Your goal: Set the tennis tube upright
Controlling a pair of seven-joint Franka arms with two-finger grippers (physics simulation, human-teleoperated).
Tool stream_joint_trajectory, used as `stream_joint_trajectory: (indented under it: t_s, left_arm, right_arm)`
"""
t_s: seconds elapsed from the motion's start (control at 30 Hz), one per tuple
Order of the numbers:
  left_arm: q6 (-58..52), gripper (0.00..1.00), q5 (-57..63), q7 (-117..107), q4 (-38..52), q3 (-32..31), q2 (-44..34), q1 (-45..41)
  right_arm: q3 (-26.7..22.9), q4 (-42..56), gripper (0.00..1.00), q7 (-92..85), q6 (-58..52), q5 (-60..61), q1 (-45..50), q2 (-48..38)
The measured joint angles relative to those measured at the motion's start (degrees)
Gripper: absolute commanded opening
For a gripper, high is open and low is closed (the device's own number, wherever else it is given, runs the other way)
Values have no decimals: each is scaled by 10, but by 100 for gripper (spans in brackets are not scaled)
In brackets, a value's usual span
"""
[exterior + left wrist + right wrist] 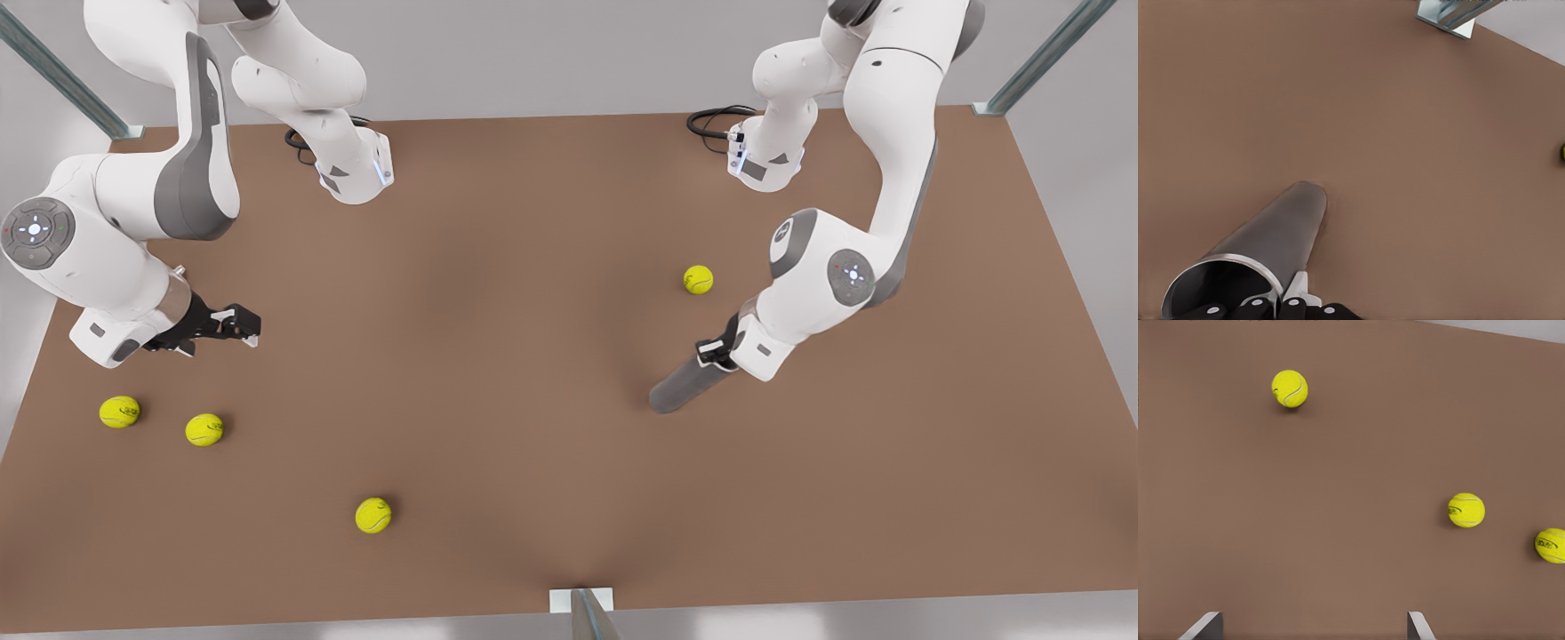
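The tennis tube (686, 386) is a grey cylinder on the brown table, on the front view's right. It slants away from my left gripper (717, 350), which is shut on its lighter rim end. In the left wrist view the tube (1275, 240) runs away from the camera. Its far end touches the table and its open mouth is nearest, with one white finger pad (1298, 288) against the outside of the rim. My right gripper (250, 334) waits on the front view's left, above the table. It is open, and its fingertips (1206, 625) stand far apart with nothing between them.
One tennis ball (698, 279) lies just behind the tube. Three more (119, 412), (204, 429), (373, 515) lie toward the front view's lower left, below my right gripper. A metal post (582, 606) stands at the table's front edge. The arm bases (356, 173) sit at the back.
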Motion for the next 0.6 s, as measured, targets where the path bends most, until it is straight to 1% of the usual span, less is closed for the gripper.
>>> stream_joint_trajectory:
  t_s: [0.07, 0.1, 0.37, 0.43, 0.53, 0.6]
  left_arm:
    - [-18, 21, 29, -12, 11, 0, 1, 1]
    - [-47, 21, 46, -14, 29, 0, 2, -1]
    - [-88, 21, 138, -46, 46, 2, 8, -2]
    - [-116, 21, 160, -51, 58, 3, 8, 1]
    - [-117, 21, 187, -51, 60, 4, 13, -1]
    - [-118, 21, 198, -49, 68, 4, 29, -3]
  right_arm:
    - [0, 0, 100, 0, -1, 0, 1, -1]
    - [0, 0, 100, 0, -2, 0, 2, -1]
    - [0, -1, 100, 0, -2, 1, -1, -1]
    - [0, -1, 100, 0, -1, 1, 2, 0]
    - [0, -1, 100, 0, -1, 1, 1, 0]
    - [0, -1, 100, 0, -1, 1, 1, 1]
